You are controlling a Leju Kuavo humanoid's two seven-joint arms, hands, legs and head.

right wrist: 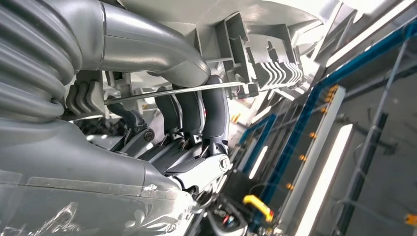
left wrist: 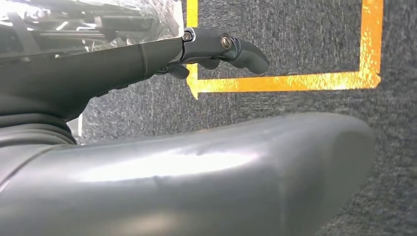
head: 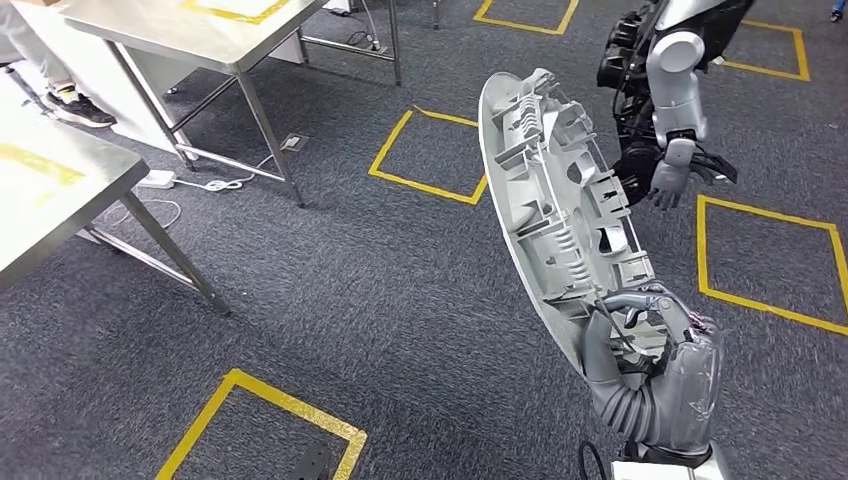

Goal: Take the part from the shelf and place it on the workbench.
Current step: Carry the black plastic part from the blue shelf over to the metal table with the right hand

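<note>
Two steel desks (head: 60, 190) stand at the far left on dark carpet marked with yellow tape squares (head: 425, 155). The left hand (left wrist: 147, 64) hangs over the carpet, its fingers (left wrist: 246, 51) slightly curled and apart, holding nothing. Further right, the long grey ribbed part (head: 555, 210) stands on end in mid-air above the floor, its lower end gripped by the right hand (head: 650, 350), whose fingers (right wrist: 214, 113) wrap its edge.

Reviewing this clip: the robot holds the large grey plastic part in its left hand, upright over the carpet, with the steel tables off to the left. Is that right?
Not quite. The part is held by the right hand, not the left; the head view shows it, and the right wrist view shows its fingers curled around the part's ribs. The rest stands: upright over the carpet, steel tables to the left.
</note>
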